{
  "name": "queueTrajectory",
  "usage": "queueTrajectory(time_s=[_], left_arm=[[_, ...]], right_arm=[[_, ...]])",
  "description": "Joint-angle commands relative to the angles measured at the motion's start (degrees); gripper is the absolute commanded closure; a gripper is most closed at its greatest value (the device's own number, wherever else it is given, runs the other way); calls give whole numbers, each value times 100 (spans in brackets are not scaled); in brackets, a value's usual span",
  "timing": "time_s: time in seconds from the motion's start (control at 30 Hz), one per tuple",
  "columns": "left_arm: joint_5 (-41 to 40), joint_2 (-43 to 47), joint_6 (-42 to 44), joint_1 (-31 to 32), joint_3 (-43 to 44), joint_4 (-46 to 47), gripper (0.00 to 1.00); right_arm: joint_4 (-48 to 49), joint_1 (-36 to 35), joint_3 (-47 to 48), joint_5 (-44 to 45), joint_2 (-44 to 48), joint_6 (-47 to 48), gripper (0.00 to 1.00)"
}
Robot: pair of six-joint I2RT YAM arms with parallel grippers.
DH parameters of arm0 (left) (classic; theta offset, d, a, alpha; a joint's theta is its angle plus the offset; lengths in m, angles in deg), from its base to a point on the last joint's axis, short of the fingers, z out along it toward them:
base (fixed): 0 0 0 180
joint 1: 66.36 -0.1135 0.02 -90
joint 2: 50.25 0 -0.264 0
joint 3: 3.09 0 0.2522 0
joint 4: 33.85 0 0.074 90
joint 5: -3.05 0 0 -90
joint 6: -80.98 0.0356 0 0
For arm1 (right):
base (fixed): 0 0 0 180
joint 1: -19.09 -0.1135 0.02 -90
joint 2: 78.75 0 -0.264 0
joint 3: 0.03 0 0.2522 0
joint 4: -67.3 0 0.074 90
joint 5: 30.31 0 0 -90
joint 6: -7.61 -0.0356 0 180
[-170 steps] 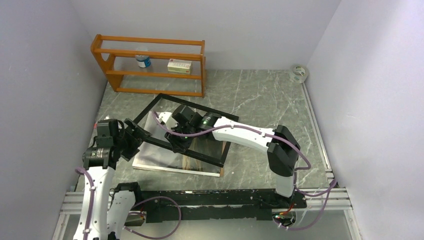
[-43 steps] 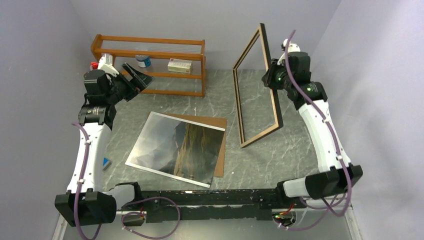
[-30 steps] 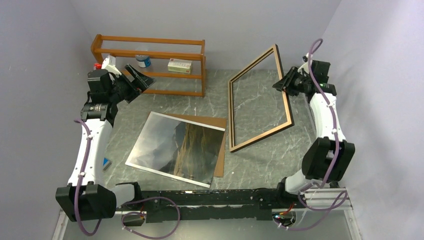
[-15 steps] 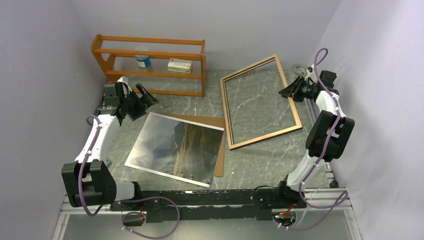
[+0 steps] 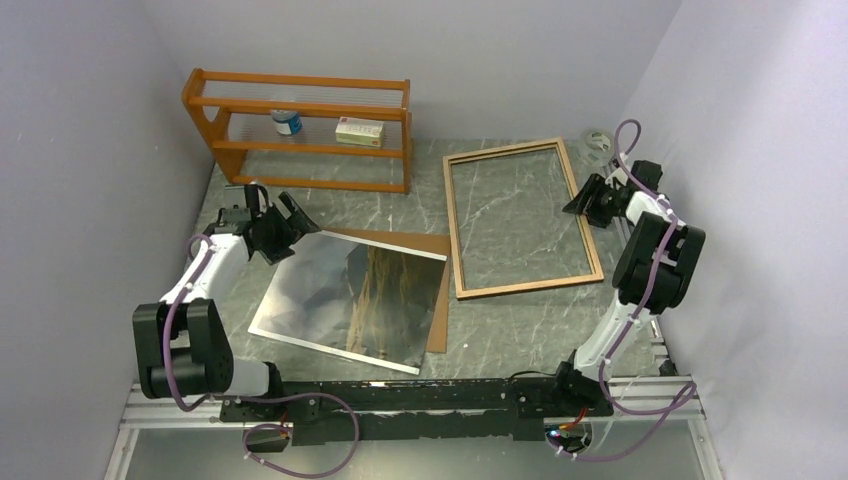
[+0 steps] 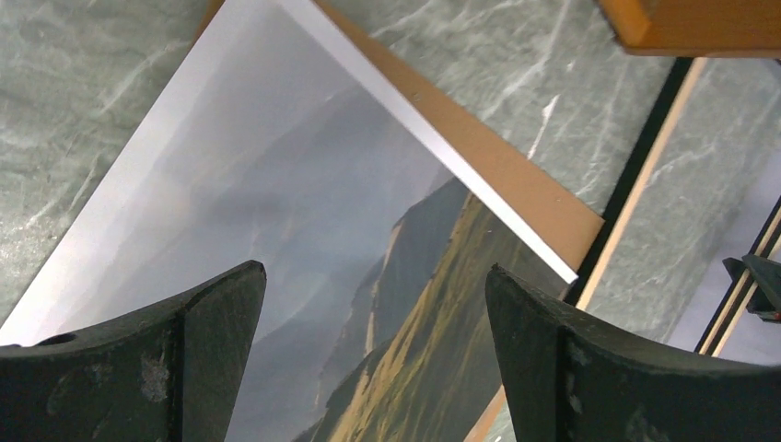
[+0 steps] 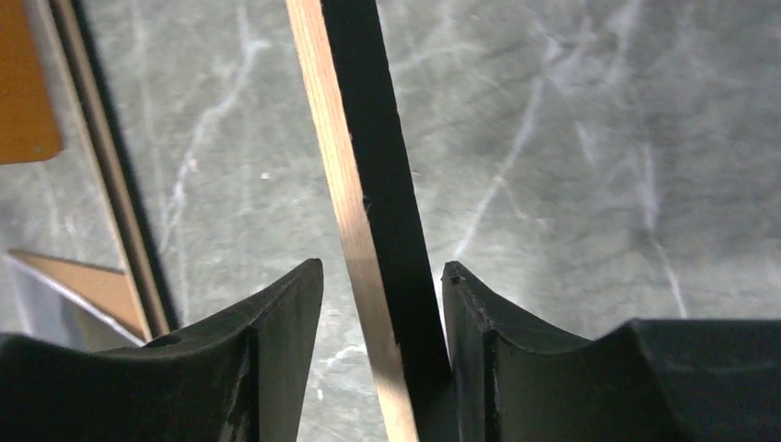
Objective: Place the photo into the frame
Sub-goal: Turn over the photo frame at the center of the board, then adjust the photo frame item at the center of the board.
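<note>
Evidently frame (image 5: 528, 284) lies wood-side up, prob. for back-loading; R gripper (image 7: 382, 269) straddles its rail, jaws slack. Left of it, L gripper (image 6: 373, 272) gapes over photo (image 5: 340, 295).

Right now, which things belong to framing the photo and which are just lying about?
Job: photo, frame, probably the brown backing board under the photo.
Lying about: shelf rack, bottle and small box on it, tape roll.

Slim white arms (image 5: 205, 272) above a black base rail (image 5: 440, 398), chunky black joints (image 5: 655, 262), purple cables (image 5: 357, 420) looping beside that rail, left gripper (image 6: 370, 272) and right gripper (image 7: 382, 267) matte black, lightly scuffed.
</note>
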Motion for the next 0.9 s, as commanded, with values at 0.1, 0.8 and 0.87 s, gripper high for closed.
queueTrajectory(time_s=[0.1,0.8,0.87], left_arm=[[-310,-194,7,-2,-71,109,6],[-13,-536,-45,9,-72,-466,13],[67,-630,-17,0,-53,-508,14]], right_arm=[[385,-8,25,1151,289,106,41],[689,-3966,-3303,737,3901,-4009,35],[467,-4450,-3503,769,4010,-3823,39]])
